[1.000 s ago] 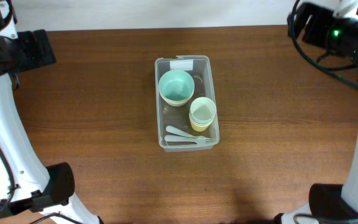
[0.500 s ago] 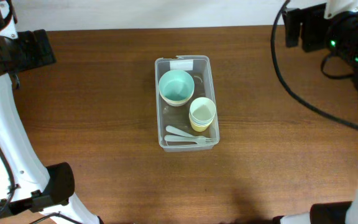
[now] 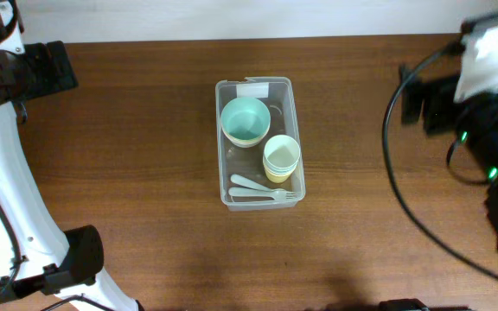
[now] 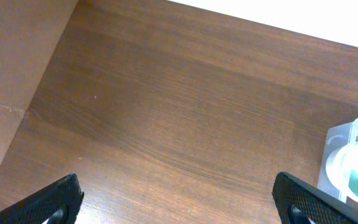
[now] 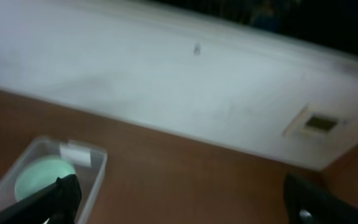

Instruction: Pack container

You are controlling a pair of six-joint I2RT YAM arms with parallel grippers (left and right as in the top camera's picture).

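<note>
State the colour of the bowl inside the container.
The bowl is mint green, clearest in the overhead view.

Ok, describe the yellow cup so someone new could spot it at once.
At the middle of the wooden table sits the clear container. Inside, the yellow cup stands between the teal bowl at the labelled end and the pale cutlery at the other. It is the only yellow piece, and narrower than the bowl.
</note>
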